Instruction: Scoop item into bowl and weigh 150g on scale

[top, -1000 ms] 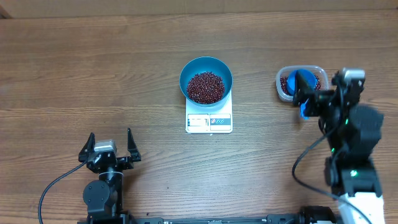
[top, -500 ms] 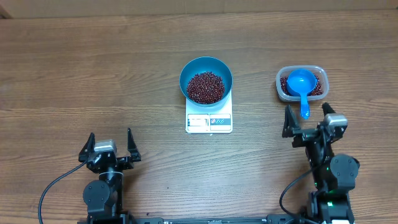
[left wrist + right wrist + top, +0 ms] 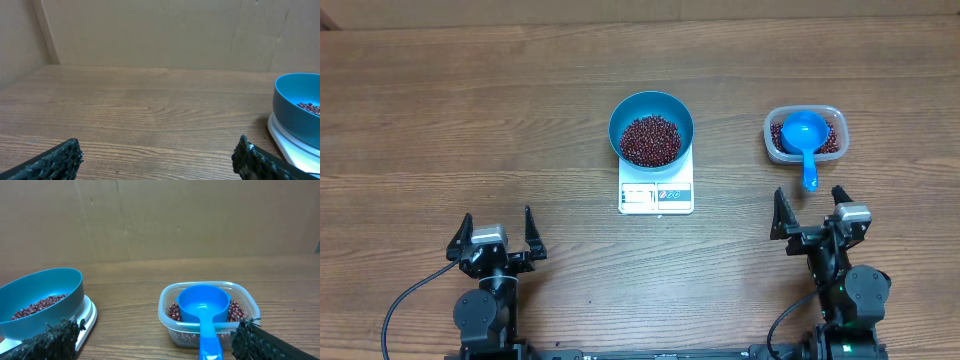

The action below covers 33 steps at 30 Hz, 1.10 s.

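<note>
Overhead, both arms sit low at the near edge of the wooden table [image 3: 470,100], and neither one has anything in it. The left gripper [image 3: 498,220] points up the table with its jaws spread wide apart, bare wood between them, well away from everything else. Over on the other side the right gripper [image 3: 808,196] is just as wide open and just as empty, its tips a little short of the blue scoop [image 3: 804,133] but not touching it. That scoop lies in the clear plastic tub [image 3: 769,140] at the far right, cup up, its handle hanging out over the tub's near rim toward the right arm. Now the middle of the table: the blue bowl [image 3: 623,112] stands on the white scale [image 3: 656,196], covering its far part and leaving the display and button strip showing along the near edge, though the digits are too small to read. A maroon heap of beans [image 3: 651,140] fills the bottom of the bowl, and more of them lie in the tub around the scoop's cup. From the left wrist, two dark fingertips frame the bottom corners, with the bowl and a corner of the scale just showing at the right edge. From the right wrist, the bowl on its scale sits to the left, the tub and scoop dead ahead between the parted fingers.
</note>
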Tool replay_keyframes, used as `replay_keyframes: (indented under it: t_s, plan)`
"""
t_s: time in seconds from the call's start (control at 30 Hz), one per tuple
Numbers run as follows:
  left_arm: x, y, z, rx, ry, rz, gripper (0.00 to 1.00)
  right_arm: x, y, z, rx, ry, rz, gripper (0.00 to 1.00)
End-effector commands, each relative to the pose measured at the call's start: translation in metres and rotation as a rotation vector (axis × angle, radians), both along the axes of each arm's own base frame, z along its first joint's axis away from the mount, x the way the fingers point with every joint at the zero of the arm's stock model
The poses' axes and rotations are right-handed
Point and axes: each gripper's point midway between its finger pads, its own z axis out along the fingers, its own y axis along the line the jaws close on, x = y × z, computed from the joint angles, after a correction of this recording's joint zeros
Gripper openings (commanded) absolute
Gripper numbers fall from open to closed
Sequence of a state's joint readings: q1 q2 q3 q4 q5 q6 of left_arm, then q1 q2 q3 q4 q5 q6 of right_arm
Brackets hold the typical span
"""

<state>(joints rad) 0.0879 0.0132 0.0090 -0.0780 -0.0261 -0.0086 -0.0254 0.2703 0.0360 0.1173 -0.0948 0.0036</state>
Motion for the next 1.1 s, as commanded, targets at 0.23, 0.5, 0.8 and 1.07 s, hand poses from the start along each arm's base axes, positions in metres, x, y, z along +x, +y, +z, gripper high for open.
replay_keyframes:
  t_s: [0.23, 0.5, 0.8, 1.07]
  plan:
    - [0.0, 0.001, 0.001, -0.014, -0.01, 0.003, 1.0, -0.011, -0.002, -0.033, -0.004, 0.103, -0.013, 1.0]
    - [0.0, 0.001, 0.001, -0.014, -0.01, 0.003, 1.0, -0.013, -0.004, -0.015, -0.007, 0.026, -0.023, 1.0]
    - [0.0, 0.001, 0.001, -0.014, -0.01, 0.003, 1.0, -0.016, -0.003, 0.0, -0.081, -0.048, -0.017, 1.0]
    - [0.0, 0.001, 0.001, -0.014, -0.01, 0.003, 1.0, -0.017, 0.005, 0.001, -0.165, -0.063, 0.034, 1.0]
